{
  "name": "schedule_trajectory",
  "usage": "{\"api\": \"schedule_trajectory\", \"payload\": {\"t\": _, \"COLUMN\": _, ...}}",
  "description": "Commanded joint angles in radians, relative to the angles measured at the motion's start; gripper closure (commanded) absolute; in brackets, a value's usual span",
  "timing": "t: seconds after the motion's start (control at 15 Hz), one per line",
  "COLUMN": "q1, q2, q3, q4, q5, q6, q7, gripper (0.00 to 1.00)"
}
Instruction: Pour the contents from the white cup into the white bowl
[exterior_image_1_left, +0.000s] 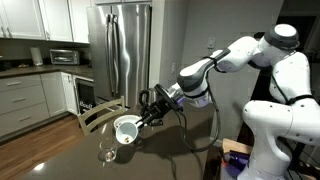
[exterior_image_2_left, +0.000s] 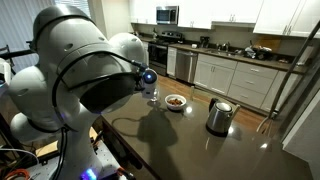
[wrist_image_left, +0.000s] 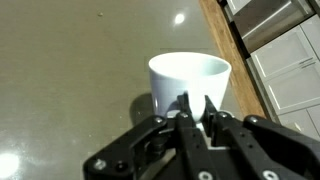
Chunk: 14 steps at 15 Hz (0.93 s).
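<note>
1. Hand (wrist_image_left: 198, 108): fingers closed on the handle of the cup. In an exterior view the hand (exterior_image_1_left: 141, 122) reaches in from the arm (exterior_image_1_left: 215, 62) at mid-height over the worktop.
2. Cup (wrist_image_left: 190, 78): white and plain, gripped by the hand and clear of the worktop surface. In an exterior view the cup (exterior_image_1_left: 127, 129) is tilted, with its mouth turned partly to the camera. Its contents cannot be made out. In the wrist view it sits close to a worktop edge, with floor showing beyond.
3. Bowl (exterior_image_2_left: 175, 101): white outside and reddish-brown inside, standing upright on the worktop, close to the hand and the cup.
4. Worktop (exterior_image_1_left: 175, 160): dark and glossy, carrying the bowl, glass and kettle.
5. Glass (exterior_image_1_left: 107, 150): clear and stemmed, upright, just below and beside the cup, not touching it.
6. Kettle (exterior_image_2_left: 219, 115): steel, upright, near the bowl but apart from it.
7. Chair (exterior_image_1_left: 98, 113): wooden back at the worktop edge behind the cup.
8. Fridge (exterior_image_1_left: 120, 50): steel, in the background.
</note>
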Motion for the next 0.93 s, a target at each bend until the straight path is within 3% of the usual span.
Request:
{"api": "schedule_trajectory", "payload": {"t": 0.0, "q1": 0.021, "q2": 0.008, "q3": -0.01, "q4": 0.013, "q5": 0.038, "q6": -0.04, "q7": 0.006, "gripper": 0.96}}
{"api": "schedule_trajectory", "payload": {"t": 0.87, "q1": 0.146, "q2": -0.041, "q3": -0.178, "q4": 0.055, "q5": 0.054, "q6": -0.148, "q7": -0.016, "gripper": 0.96}}
